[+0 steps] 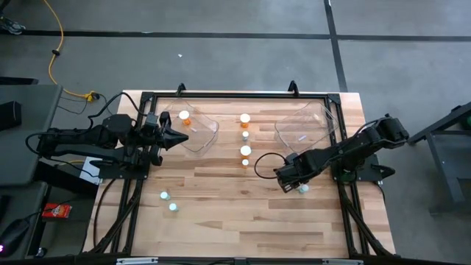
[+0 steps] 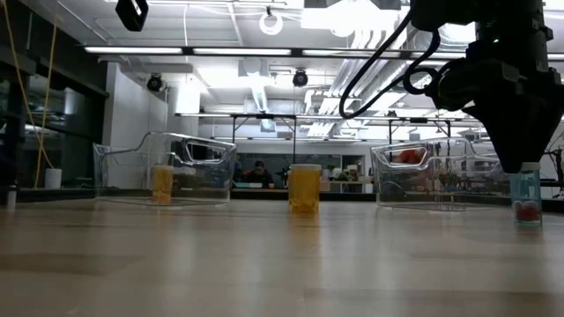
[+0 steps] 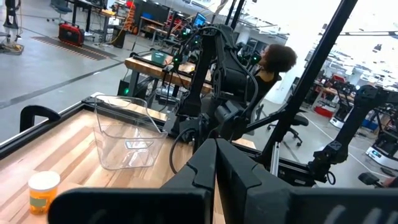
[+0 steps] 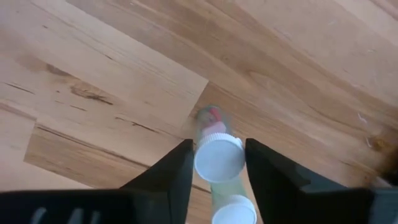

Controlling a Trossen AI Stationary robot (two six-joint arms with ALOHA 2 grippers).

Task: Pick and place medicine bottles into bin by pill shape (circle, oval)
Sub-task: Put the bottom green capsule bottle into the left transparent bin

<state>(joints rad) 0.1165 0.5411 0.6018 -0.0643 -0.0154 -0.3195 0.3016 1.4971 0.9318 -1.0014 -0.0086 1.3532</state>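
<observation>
Straddling one of the pale bottles (image 1: 303, 189), right fingers (image 4: 180, 168) stand apart; left closed.

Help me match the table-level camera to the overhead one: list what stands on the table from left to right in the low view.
Left clear bin with an orange bottle inside → a second orange bottle → right clear bin → pale bottle under the right gripper.
</observation>
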